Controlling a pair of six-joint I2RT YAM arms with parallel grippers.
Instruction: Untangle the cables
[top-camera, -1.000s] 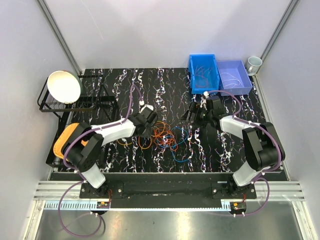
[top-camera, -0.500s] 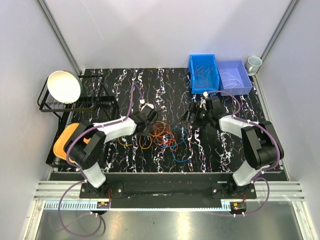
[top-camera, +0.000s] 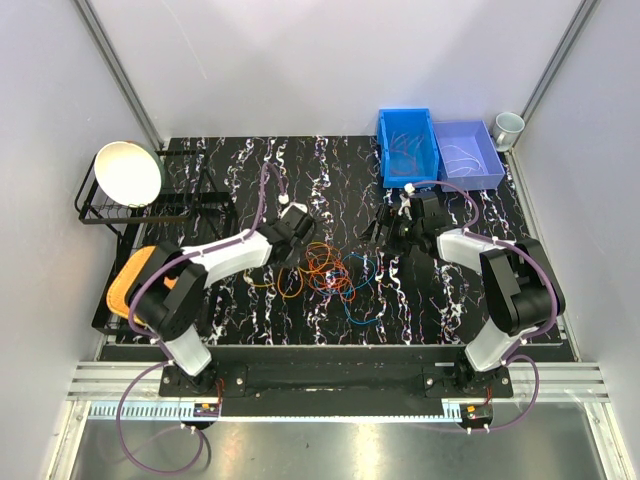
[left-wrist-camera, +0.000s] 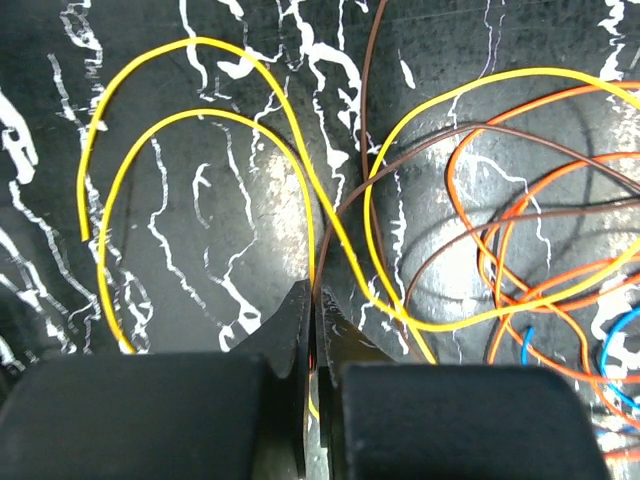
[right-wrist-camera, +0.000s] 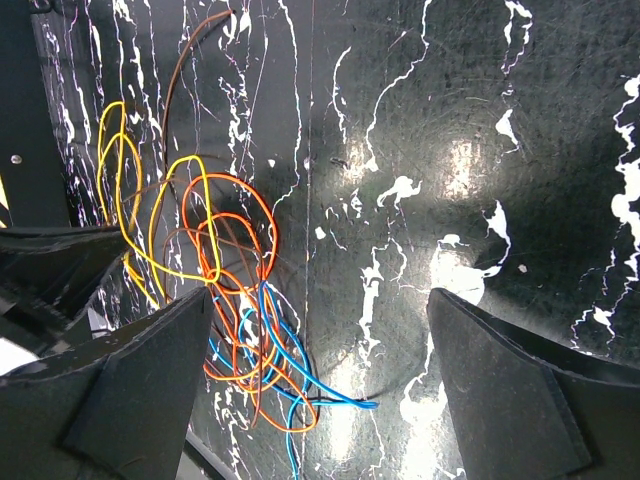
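The cables (top-camera: 325, 268) lie in a loose tangle of yellow, orange, brown and blue loops in the middle of the black marbled table. My left gripper (top-camera: 298, 238) sits at the tangle's left edge. Its jaws (left-wrist-camera: 315, 300) are shut, with a yellow cable (left-wrist-camera: 200, 42) and a brown cable (left-wrist-camera: 368, 100) running in between them. Orange loops (left-wrist-camera: 452, 180) and a blue end (left-wrist-camera: 524, 345) lie to the right. My right gripper (top-camera: 385, 232) hovers right of the tangle, open (right-wrist-camera: 320, 310) with nothing between its fingers. Blue cables (right-wrist-camera: 300, 375) and orange cables (right-wrist-camera: 240, 190) lie by its left finger.
A blue bin (top-camera: 407, 145) and a paler blue bin (top-camera: 467, 150) stand at the back right, with a mug (top-camera: 508, 127) beside them. A black dish rack (top-camera: 130, 205) holding a white bowl (top-camera: 128, 172) stands at the left, above an orange object (top-camera: 130, 275).
My left gripper has shut on the yellow and brown cables and shifted slightly toward the back. The right gripper has stayed open and nearly still.
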